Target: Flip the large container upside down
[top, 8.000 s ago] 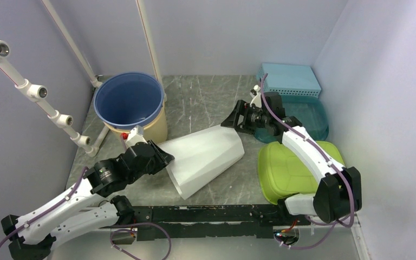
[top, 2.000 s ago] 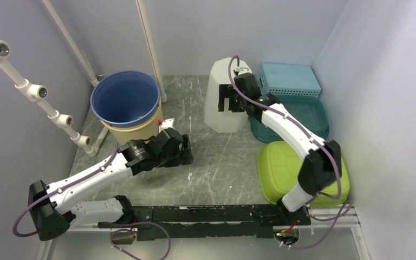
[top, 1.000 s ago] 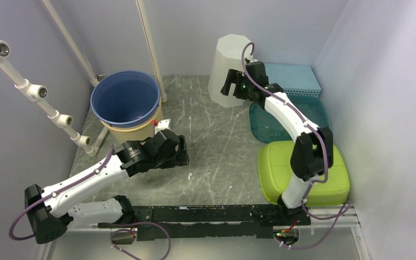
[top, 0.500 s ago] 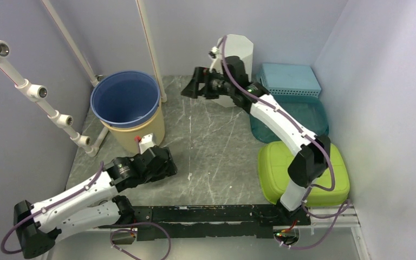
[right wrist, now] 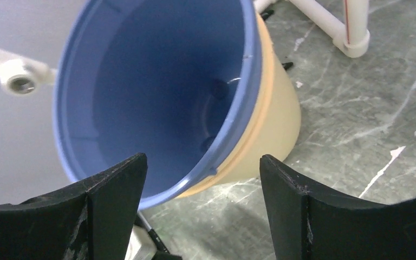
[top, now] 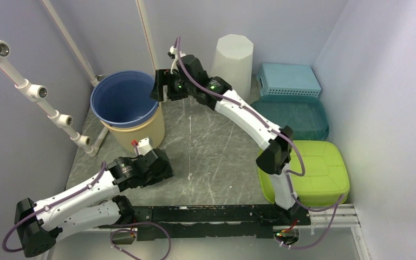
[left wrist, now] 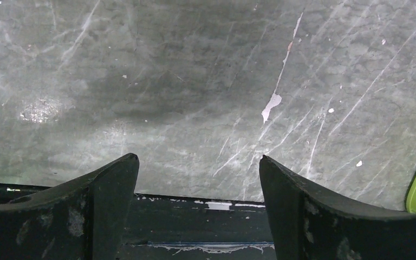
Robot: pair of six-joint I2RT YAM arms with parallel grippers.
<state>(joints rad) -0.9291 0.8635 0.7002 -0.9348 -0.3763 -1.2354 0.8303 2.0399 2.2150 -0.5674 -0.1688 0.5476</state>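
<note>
Grey marbled desk (top: 216,151) between pale walls, top view: one white large container (top: 232,62) stands at the rear against the back wall, just left of the light-blue basket (top: 290,78). Its long axis is vertical, with the closed end up and the wider end down on the desk. Eight seconds ago it lay on its side mid-desk between both arms. One second ago the right gripper (top: 161,86) was at it; now that gripper is well apart from it, beside the rim of the blue bucket (top: 124,100).

Count: one container, one blue bucket nested in one beige bucket (top: 150,132), one basket, one teal tub (top: 298,116), one lime-green tub (top: 309,173), two arms. Left gripper (top: 162,167) sits low near the front.

Left wrist view: jaws wide, only bare desk between them.

Right wrist view: jaws wide, nothing held; the blue bucket's interior shows between them.
</note>
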